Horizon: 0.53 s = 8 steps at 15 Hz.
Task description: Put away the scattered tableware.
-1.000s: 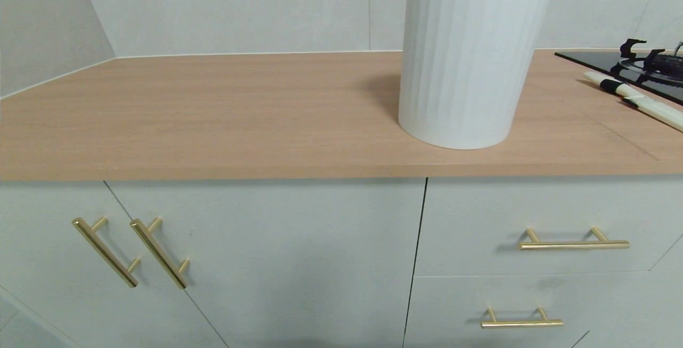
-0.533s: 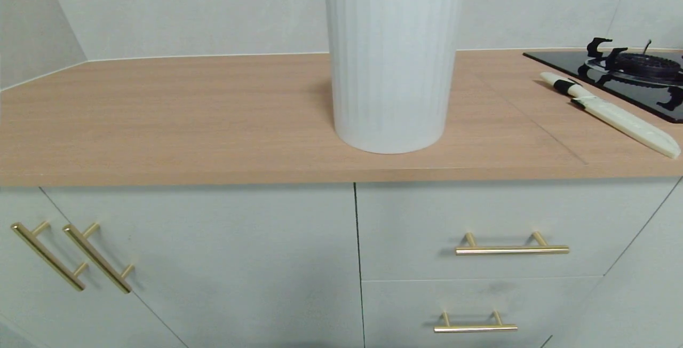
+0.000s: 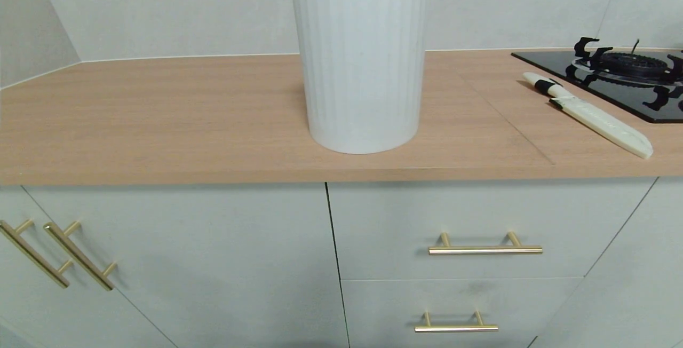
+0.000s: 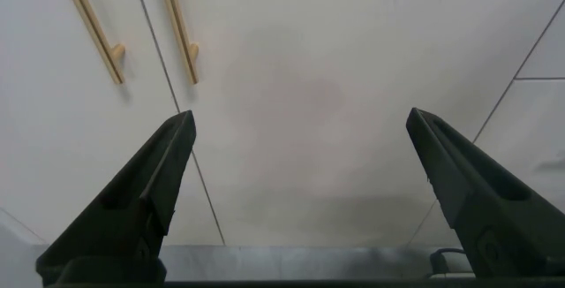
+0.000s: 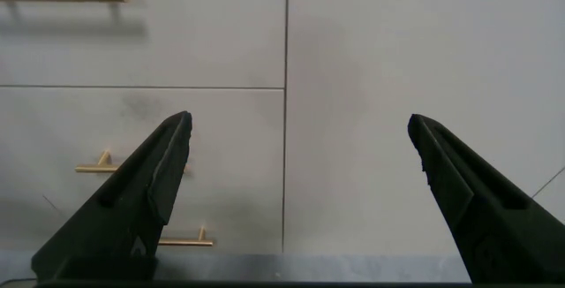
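White ribbed container upright on countertop, knife flat beside stove, left gripper and right gripper spread wide, empty, facing cabinet fronts

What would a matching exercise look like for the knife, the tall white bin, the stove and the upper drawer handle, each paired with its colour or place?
1 knife
2 bin
3 stove
4 upper drawer handle

A gold
B standing upright near the front edge of the counter
C black, at the counter's right end
D lying flat beside the stove

Pairs: 1-D, 2-B, 3-C, 4-A
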Motion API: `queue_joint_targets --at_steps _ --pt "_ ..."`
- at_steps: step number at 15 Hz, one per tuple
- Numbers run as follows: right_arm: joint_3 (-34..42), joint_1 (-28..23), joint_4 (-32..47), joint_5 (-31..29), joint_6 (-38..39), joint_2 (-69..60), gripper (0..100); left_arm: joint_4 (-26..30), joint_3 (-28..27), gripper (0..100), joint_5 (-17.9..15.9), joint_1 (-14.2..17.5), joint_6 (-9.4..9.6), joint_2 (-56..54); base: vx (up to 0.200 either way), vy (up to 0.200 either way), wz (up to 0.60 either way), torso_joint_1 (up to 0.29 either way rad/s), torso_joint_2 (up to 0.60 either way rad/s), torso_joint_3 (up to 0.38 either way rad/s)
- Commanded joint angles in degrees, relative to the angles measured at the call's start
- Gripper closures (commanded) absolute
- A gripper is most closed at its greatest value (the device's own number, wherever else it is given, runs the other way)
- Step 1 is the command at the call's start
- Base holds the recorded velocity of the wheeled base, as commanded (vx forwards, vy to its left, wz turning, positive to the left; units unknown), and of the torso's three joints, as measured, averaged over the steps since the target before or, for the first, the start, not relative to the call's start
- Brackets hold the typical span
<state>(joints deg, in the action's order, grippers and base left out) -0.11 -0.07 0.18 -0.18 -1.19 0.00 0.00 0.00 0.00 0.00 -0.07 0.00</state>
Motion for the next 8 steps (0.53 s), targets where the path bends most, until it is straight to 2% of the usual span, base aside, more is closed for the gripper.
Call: queue_joint_targets --at_steps 1,8 --pt "-0.07 -0.01 -0.09 0.01 -0.04 0.09 0 0.0 0.0 0 0.09 0.0 -0.01 0.0 0.0 0.0 0.0 0.0 0.0 0.0" --pt "-0.07 -0.01 -0.09 0.01 -0.04 0.09 0 0.0 0.0 0 0.0 0.0 -0.01 0.0 0.0 0.0 0.0 0.0 0.0 0.0"
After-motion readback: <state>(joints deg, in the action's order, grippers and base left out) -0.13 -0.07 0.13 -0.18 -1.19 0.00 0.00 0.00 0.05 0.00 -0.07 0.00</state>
